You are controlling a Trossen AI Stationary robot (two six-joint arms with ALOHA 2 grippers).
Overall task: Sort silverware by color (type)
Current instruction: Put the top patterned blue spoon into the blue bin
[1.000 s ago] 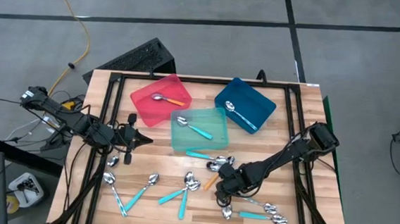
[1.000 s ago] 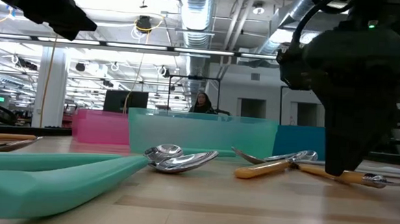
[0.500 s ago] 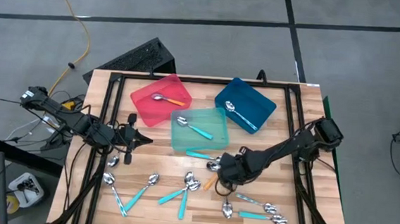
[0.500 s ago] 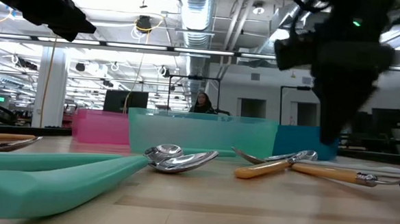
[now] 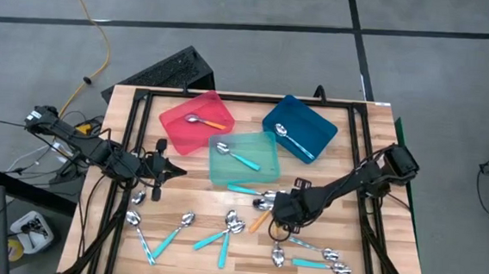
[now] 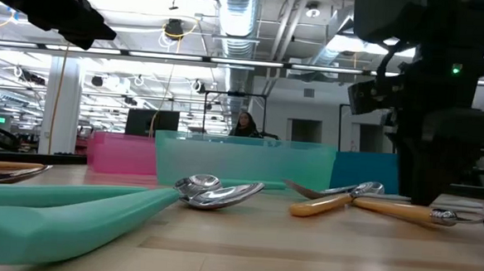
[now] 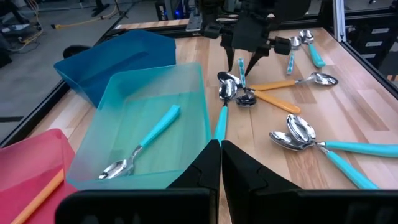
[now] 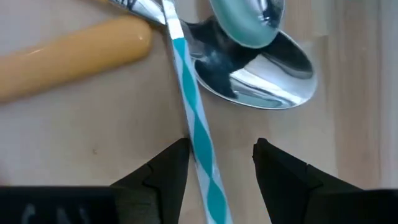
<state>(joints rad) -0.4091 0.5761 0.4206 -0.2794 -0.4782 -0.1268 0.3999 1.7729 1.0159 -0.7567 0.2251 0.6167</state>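
Right gripper (image 5: pixel 279 210), seen from above, hung low over the cluster of spoons (image 5: pixel 266 201) on the wooden surface (image 5: pixel 193 254), just in front of the teal tray (image 5: pixel 266 141); left gripper (image 5: pixel 173 170) waited closed near the surface's left side

From its own wrist camera, the right gripper (image 8: pixel 221 163) stood open, its fingers (image 8: pixel 163 169) straddling the striped blue-and-white handle (image 8: pixel 193 121) of one spoon without visibly clamping it, an orange handle (image 8: pixel 71 53) lying beside

Across the surface, the left wrist camera showed those open fingers pointing down at that upright-looking striped handle (image 7: pixel 241 70) among the shiny bowls
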